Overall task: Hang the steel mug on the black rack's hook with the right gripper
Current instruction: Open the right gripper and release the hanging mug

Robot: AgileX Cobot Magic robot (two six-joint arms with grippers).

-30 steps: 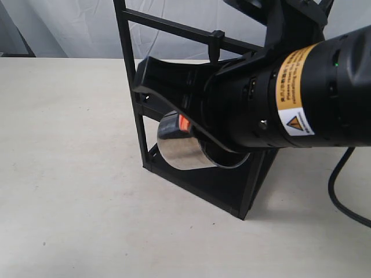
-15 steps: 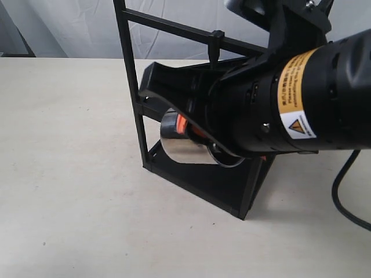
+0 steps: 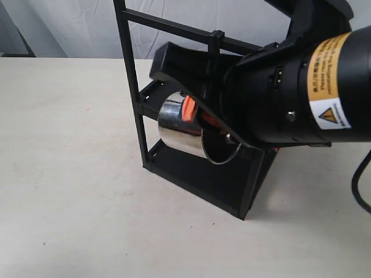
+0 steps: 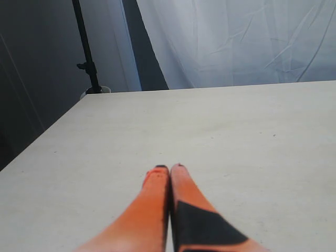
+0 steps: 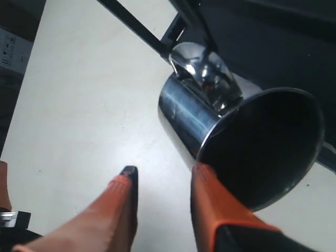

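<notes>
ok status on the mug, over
left gripper shut over table. right gripper open, steel mug tilted beside one finger, handle toward the black rack. hooked or not: cannot tell.

surface: pale beige table (image 3: 69,191) | on it: black rack (image 3: 203,179), standing upright
</notes>
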